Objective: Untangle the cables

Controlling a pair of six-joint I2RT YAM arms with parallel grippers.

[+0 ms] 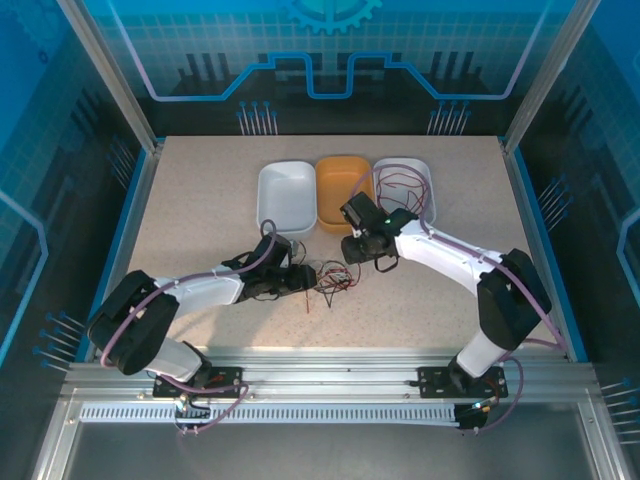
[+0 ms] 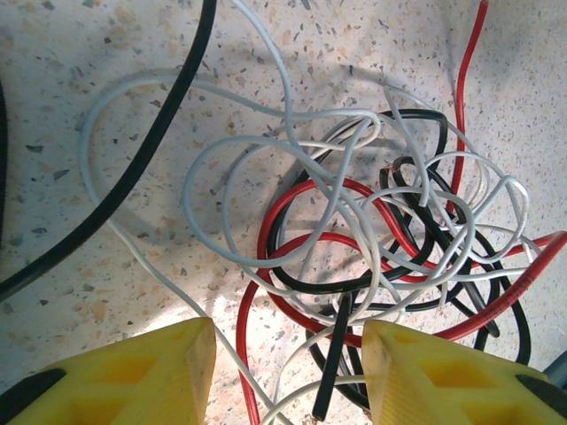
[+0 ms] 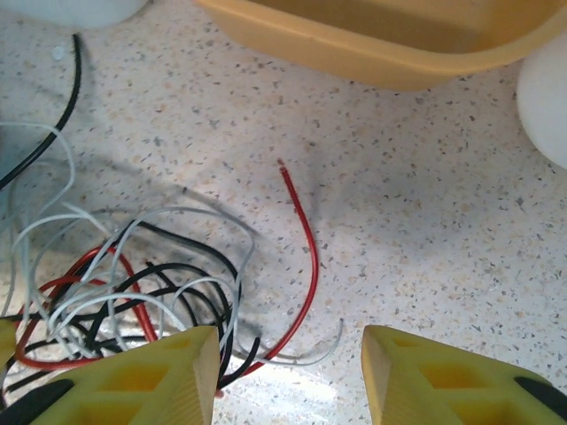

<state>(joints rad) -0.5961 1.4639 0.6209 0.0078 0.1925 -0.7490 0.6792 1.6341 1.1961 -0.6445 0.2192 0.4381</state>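
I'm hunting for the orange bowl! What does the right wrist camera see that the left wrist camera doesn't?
Right wrist: the orange bowl's rim and a loose red wire end. Left wrist: a black wire's cut end lying between the left claw's fingers. Both: the tangle of red, black and white wires on the speckled table.

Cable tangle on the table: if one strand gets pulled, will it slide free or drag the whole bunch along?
Probably drags the bunch: the cables loop through one another many times. They look floppy and light, lying in loose curls. The red strand with a free end sticking out likely slips out easiest.
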